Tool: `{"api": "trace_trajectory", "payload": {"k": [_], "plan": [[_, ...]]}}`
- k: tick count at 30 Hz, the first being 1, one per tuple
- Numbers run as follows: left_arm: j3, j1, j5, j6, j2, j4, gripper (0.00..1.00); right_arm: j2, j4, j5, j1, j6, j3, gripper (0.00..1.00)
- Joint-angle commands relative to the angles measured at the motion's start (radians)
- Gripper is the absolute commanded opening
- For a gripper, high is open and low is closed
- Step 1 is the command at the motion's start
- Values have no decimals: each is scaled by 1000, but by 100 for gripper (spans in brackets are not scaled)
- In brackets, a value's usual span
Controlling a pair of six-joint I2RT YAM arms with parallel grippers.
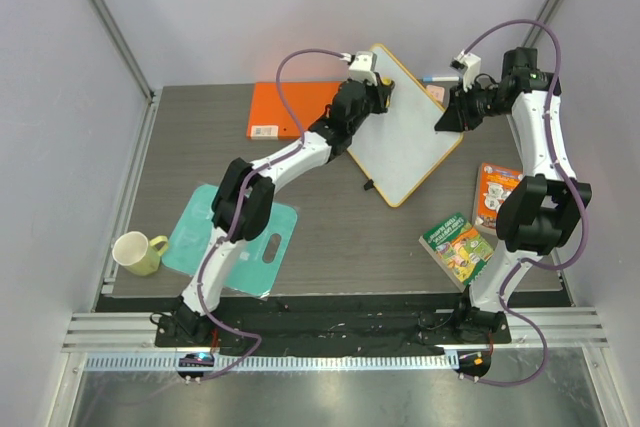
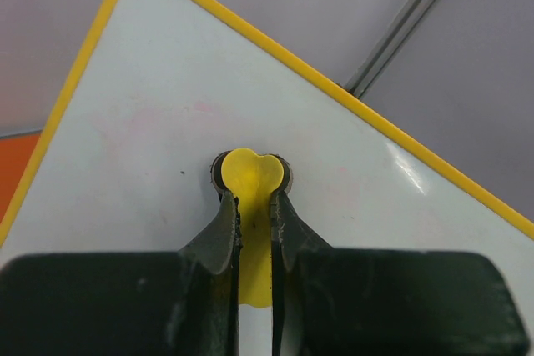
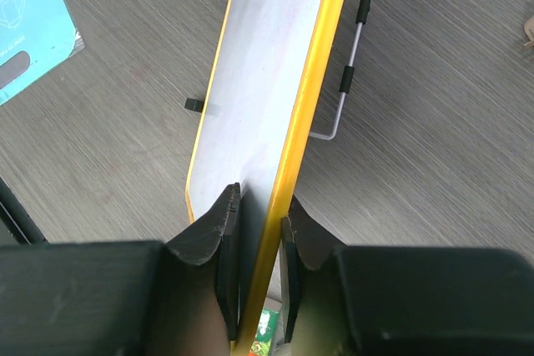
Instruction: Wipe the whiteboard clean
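The whiteboard (image 1: 410, 142) is white with a yellow rim and stands tilted, corner up, at the table's back middle. Its face (image 2: 150, 97) shows no writing, only faint pink smears. My left gripper (image 1: 378, 97) is shut on a small yellow eraser piece (image 2: 250, 174), which it presses against the board's upper part; the gripper also shows in the left wrist view (image 2: 250, 198). My right gripper (image 1: 447, 117) is shut on the board's right yellow rim (image 3: 313, 81); in the right wrist view (image 3: 259, 210) one finger is on each side of it.
A flat orange folder (image 1: 285, 109) lies behind the left arm. A teal cutting board (image 1: 235, 237) and a pale green mug (image 1: 138, 252) are at the front left. Two colourful packets (image 1: 458, 245) (image 1: 495, 192) lie at the right. The board's wire stand (image 3: 342, 81) hangs behind it.
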Motion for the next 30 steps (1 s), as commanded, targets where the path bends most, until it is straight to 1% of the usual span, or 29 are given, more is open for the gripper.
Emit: {"api": "trace_trajectory", "payload": {"k": [1, 6, 11, 12, 19, 22, 26, 27, 29, 30], "plan": [[13, 86, 23, -85, 52, 42, 0, -6, -78, 7, 83, -151, -41, 1], [16, 103, 39, -85, 60, 110, 0, -3, -80, 7, 83, -155, -39, 1], [104, 103, 83, -113, 72, 97, 0, -3, -83, 10, 83, -155, -38, 1], [107, 102, 89, -134, 71, 108, 0, -3, -82, 10, 83, -155, -38, 1], [87, 77, 131, -156, 34, 156, 0, 0, -82, 6, 83, -151, -36, 1], [82, 62, 143, -153, 32, 145, 0, 2, -82, 4, 83, -150, -33, 1], [-35, 41, 128, -164, 3, 185, 0, 9, -82, 2, 83, -148, -31, 1], [-101, 39, 126, -171, -5, 194, 0, 11, -80, 1, 83, -147, -31, 1], [-171, 37, 120, -215, -20, 190, 0, 26, -80, -2, 83, -145, -30, 1], [-242, 36, 116, -231, -37, 191, 0, 31, -80, -2, 83, -144, -27, 1]]}}
